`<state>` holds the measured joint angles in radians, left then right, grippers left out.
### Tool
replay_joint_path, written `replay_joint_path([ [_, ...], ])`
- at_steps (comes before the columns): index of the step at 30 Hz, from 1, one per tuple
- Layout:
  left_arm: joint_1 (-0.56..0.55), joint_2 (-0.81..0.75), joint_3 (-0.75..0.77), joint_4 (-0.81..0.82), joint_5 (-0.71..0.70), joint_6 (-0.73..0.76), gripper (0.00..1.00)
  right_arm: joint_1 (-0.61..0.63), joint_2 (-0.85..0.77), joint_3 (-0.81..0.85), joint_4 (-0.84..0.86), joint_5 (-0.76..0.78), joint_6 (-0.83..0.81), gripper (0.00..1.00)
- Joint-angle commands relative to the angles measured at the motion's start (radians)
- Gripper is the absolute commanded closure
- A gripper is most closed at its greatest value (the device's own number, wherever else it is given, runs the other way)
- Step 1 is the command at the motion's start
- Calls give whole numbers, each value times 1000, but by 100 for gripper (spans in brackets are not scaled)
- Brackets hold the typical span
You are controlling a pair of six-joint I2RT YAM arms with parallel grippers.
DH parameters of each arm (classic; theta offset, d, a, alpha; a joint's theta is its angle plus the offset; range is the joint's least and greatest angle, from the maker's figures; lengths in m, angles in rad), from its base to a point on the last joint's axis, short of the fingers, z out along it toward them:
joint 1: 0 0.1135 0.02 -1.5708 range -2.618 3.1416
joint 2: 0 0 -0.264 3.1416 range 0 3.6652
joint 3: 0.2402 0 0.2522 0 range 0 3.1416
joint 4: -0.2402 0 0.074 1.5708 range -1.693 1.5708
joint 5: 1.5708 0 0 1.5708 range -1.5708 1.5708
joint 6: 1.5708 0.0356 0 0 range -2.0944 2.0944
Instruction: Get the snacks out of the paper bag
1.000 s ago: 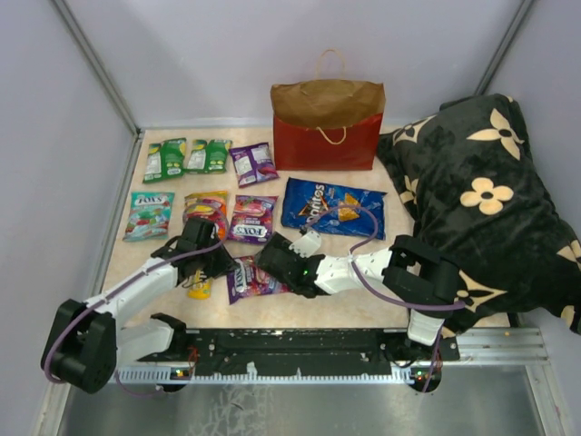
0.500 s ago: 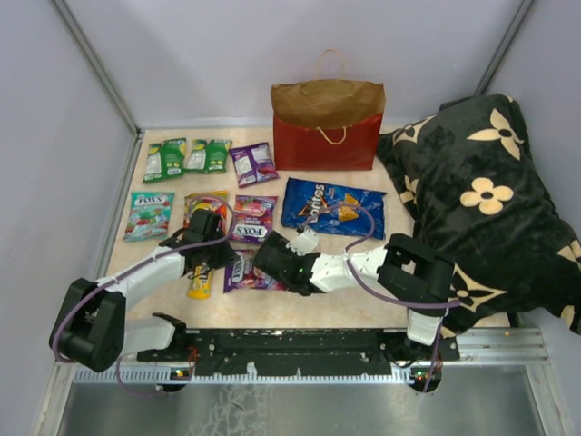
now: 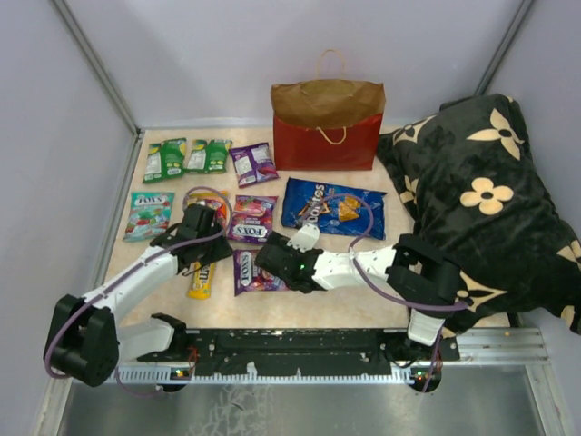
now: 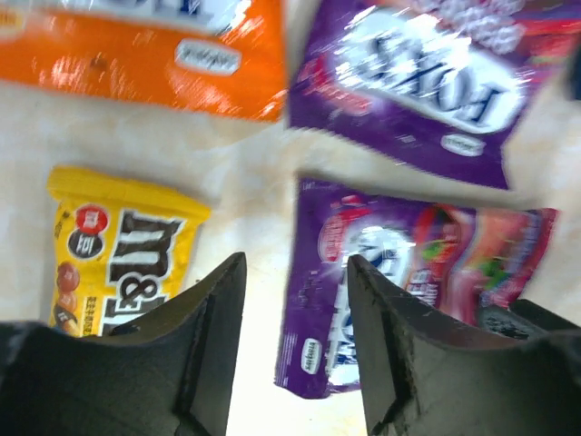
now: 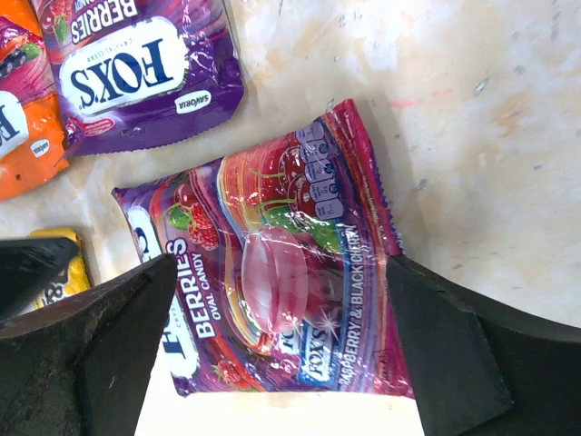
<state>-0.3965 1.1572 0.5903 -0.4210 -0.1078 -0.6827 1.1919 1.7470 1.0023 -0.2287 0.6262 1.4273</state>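
The brown and red paper bag [image 3: 327,127] stands upright at the back. Snacks lie flat in rows in front of it: two green packets [image 3: 164,160], a purple packet [image 3: 253,163], a purple Fox's packet [image 3: 252,218], an orange packet [image 3: 207,205] and the blue Doritos bag [image 3: 332,207]. My left gripper [image 3: 214,257] is open and empty above the bare table between a yellow M&M's packet [image 4: 118,259] and a purple berries packet [image 4: 408,263]. My right gripper [image 5: 281,282] is open, its jaws on either side of that berries packet [image 5: 272,272], which lies flat.
A teal Fox's packet [image 3: 149,214] lies at the left. The black pillow with cream flowers [image 3: 481,200] fills the right side. Grey walls close the table on three sides.
The berries packet has turned from a tilt to nearly square with the rows. My left gripper has shifted slightly right, then back, and the M&M's packet shows more fully.
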Motion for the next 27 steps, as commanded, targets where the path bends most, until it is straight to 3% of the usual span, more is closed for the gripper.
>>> replay_joint_path([
  [1, 3, -47, 151, -37, 68, 213, 40, -16, -149, 48, -35, 86, -214, 1],
  [5, 2, -96, 274, -70, 28, 259, 22, -41, -285, 54, 47, 57, -398, 1],
  [6, 3, -107, 297, -73, 26, 273, 8, -53, -327, 46, 67, 38, -424, 1],
  [7, 2, -116, 325, -76, 34, 292, 1, -68, -372, 26, 80, 23, -440, 1],
  [15, 4, -124, 465, -62, 184, 460, 0, -155, -810, -152, 75, 17, -625, 1],
  [21, 29, -79, 498, 41, 391, 494, 0, -293, -1006, -233, 9, -55, -773, 1],
  [24, 81, -70, 459, 143, 540, 478, 0, -418, -1036, -257, 1, -151, -818, 1],
  [27, 187, -44, 415, 222, 662, 443, 0, -637, -1015, -266, -11, -351, -814, 1],
])
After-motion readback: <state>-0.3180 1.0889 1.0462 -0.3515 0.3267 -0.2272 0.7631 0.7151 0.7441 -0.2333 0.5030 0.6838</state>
